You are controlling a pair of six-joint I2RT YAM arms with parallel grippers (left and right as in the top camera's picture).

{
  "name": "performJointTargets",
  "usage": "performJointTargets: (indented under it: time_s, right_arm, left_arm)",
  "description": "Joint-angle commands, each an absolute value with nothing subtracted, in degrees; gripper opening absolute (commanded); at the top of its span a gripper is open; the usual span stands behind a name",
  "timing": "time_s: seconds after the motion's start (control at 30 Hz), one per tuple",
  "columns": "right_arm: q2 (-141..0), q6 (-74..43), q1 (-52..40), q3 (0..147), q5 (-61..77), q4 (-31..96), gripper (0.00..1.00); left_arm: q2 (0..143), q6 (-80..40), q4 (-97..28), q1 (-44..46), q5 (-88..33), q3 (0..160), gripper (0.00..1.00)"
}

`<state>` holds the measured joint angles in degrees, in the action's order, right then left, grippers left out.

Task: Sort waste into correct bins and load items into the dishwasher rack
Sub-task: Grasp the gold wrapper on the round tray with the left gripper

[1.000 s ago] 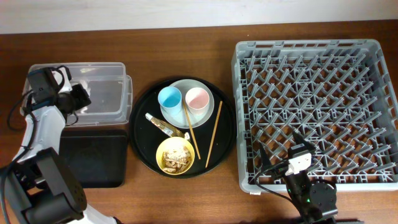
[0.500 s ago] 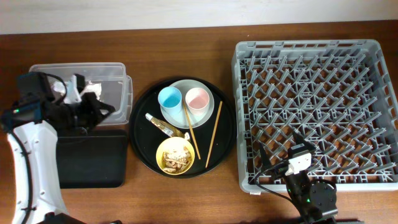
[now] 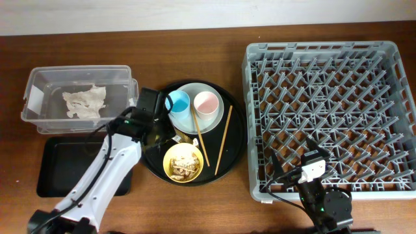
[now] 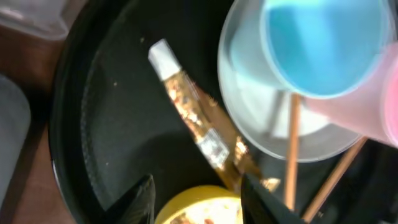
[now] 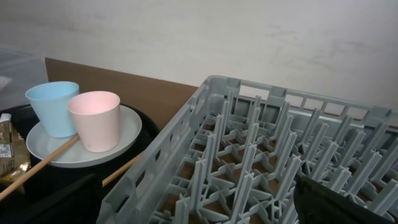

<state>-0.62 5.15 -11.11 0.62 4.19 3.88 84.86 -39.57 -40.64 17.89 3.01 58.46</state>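
Moved: left arm has swung away from the clear tub and across to the round black tray; right arm has not shifted.
Tissue: one crumpled white tissue now lies loose on the tub floor, free of the fingers.
Left arm pose: white forearm runs diagonally up from the table's near edge, wrist bent over the tray's left side.
Left gripper: fingers apart and empty, hanging just above the gold foil wrapper.
Wrapper: one, flat on the round tray, between the plate and the yellow bowl.
Right arm pose: low at the front edge of the dishwasher rack, pointing in over its near wall.
Right gripper: fingers spread wide, holding nothing.
Cups: two, a blue cup and a pink cup, upright side by side on the plate.
Chopsticks: two, one leaning off the plate, the other just beside it on the tray.
Bowl: one, with food scraps inside.
Bins: two, the tub and a shallow black rectangular tray just in front of it.
Rack: one, nothing loaded.
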Motion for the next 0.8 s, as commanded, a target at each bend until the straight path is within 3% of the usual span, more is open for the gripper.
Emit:
performJointTargets:
  time_s: [0.0, 0.4, 0.53, 0.67, 0.77]
  right_arm:
    - [-0.3, 5.06, -10.74, 0.32, 4.32, 4.12, 0.99]
    - [-0.3, 5.06, -10.74, 0.32, 4.29, 4.14, 0.98]
    - [-0.32, 5.06, -10.74, 0.32, 4.32, 4.14, 0.98]
    - [-0.3, 5.06, -10.74, 0.32, 4.29, 4.12, 0.98]
    - [-0.3, 5.06, -10.74, 0.32, 4.29, 4.12, 0.98]
  left_arm:
    - [84.9, -42.24, -35.27, 17.96, 4.82, 53.01, 0.44]
    - [96.01, -42.85, -17.47, 17.96, 5.85, 48.77, 0.42]
    - [97.08, -42.85, -15.59, 17.96, 5.85, 48.77, 0.25]
    - [98.1, -42.85, -15.44, 17.96, 5.87, 48.77, 0.24]
    - [98.24, -42.85, -15.42, 17.96, 5.34, 48.9, 0.01]
